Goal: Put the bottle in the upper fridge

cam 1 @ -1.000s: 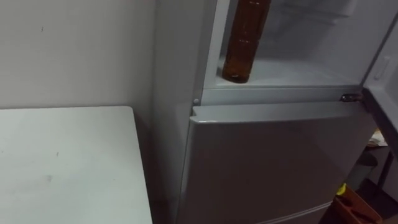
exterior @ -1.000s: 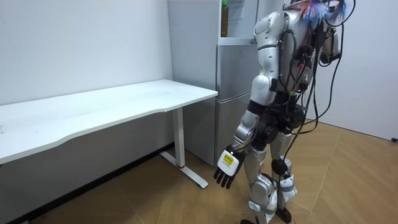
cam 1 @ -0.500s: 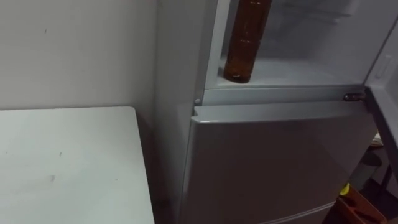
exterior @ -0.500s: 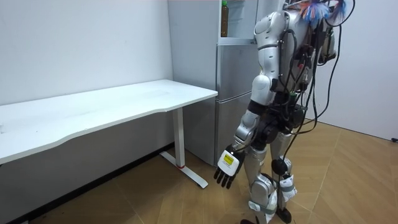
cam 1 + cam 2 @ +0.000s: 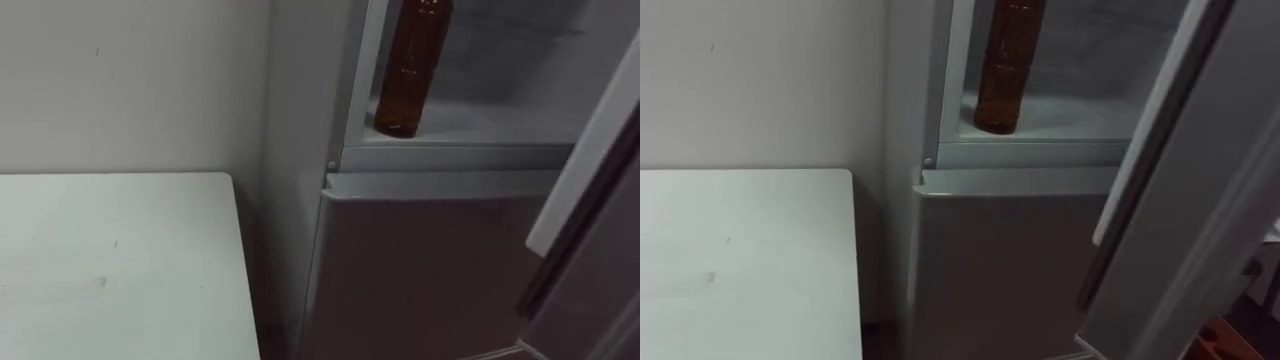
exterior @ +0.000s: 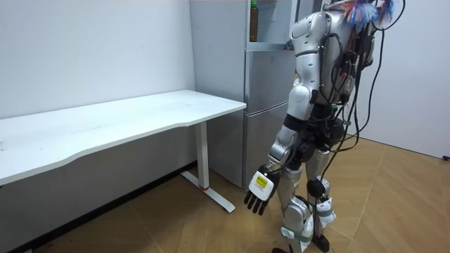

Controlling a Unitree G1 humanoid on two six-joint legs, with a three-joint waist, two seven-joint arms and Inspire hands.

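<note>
top of bottle (image 5: 412, 70) beyond upper edge

Your robot wears smooth silver-grey shells over its shoulder, upper arm, forearm, thighs and shins, with black joints showing between them at the elbow, waist and knees. You can see a thick bundle of black cables running down its back and looping out to the room view's right, and at the head a tangle of red, blue and white strands. Its left hand (image 6: 259, 195) is dark, nearly black, and carries a small white tag with a yellow patch on its back, while the feet are pale grey blocks with dark soles.
</note>
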